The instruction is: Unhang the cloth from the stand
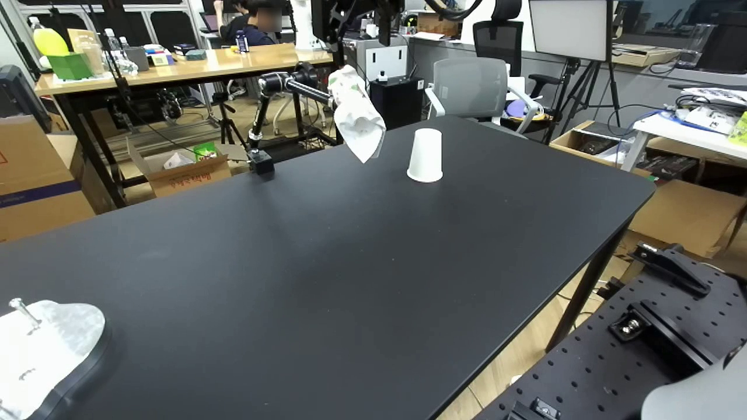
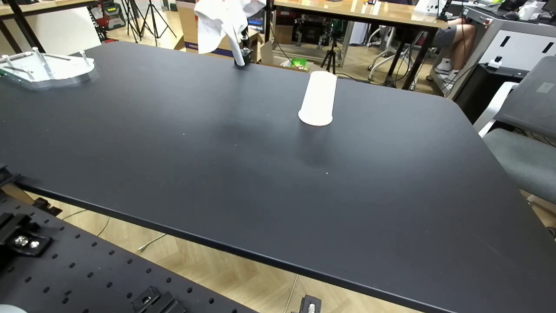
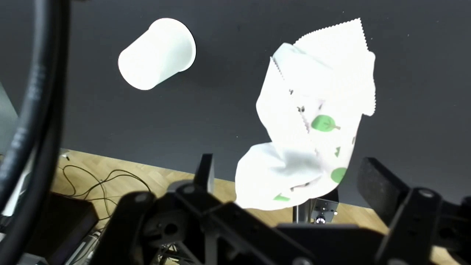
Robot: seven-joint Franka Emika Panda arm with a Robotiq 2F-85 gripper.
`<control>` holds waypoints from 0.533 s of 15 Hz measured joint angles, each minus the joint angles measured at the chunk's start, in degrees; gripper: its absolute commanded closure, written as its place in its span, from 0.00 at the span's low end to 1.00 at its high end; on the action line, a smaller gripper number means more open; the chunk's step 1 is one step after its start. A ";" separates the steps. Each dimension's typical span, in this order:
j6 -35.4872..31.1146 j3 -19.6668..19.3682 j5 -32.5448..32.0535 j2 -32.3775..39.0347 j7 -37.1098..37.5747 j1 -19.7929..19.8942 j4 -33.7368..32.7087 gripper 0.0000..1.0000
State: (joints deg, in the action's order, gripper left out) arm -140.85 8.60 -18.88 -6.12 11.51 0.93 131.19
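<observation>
I am looking at a white, green-printed cloth (image 1: pixel 359 119), which hangs in folds from the black stand (image 1: pixel 271 85). This stand is placed at the edge of the dark surface (image 1: pixel 350 262), and the cloth is hanging above that surface. The robot's fingers (image 3: pixel 382 189) are wide apart. Seen from the wrist, the cloth appears partly between them, and it is touching neither. Near the cloth, a white cup (image 2: pixel 318 99) stands on the surface with its wide mouth downward. Well apart from both, in both exterior views, I notice a white board (image 1: pixel 64 335) with pegs (image 1: pixel 24 313) pointing up.
</observation>
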 measured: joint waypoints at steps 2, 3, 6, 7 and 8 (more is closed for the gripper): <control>-0.09 -0.32 1.26 1.93 -1.54 -0.64 -1.55 0.00; -0.09 -0.40 2.10 2.76 -2.42 -0.98 -2.25 0.25; -0.09 -0.76 4.52 4.79 -5.10 -1.99 -3.83 0.40; -0.08 -0.87 5.27 5.25 -5.78 -2.20 -4.15 0.47; -0.08 -0.97 5.89 5.65 -6.39 -2.35 -4.40 0.55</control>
State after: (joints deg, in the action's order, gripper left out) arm -140.93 7.63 -12.99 -0.47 5.12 -1.42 126.79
